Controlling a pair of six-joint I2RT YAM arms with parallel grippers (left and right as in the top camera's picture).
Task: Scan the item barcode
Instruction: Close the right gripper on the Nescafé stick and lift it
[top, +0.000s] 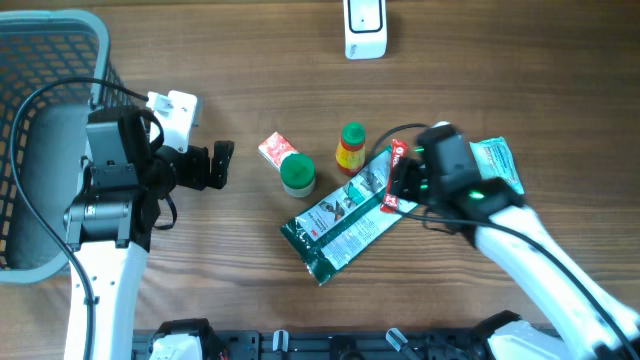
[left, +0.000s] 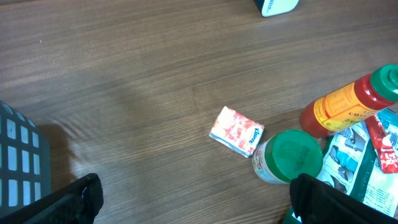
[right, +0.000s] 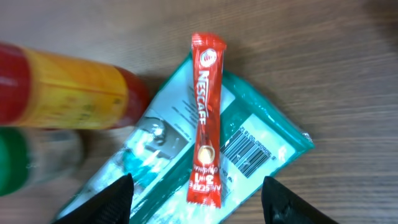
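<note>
Red Nescafé sachet (right: 205, 112) lies loose on the glossy green pouch (right: 273, 134), below the spread fingers of the right tool (right: 199, 198), nothing pinched yet. Closing here would only grip air above the slim stick and the pouch. Left tool (top: 218, 165) gapes empty.

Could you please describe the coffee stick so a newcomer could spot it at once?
Start at the wooden table, then find the large flat green foil pouch near its middle. On its right end lies a slim red Nescafe stick sachet, the only long, narrow packet.
</note>
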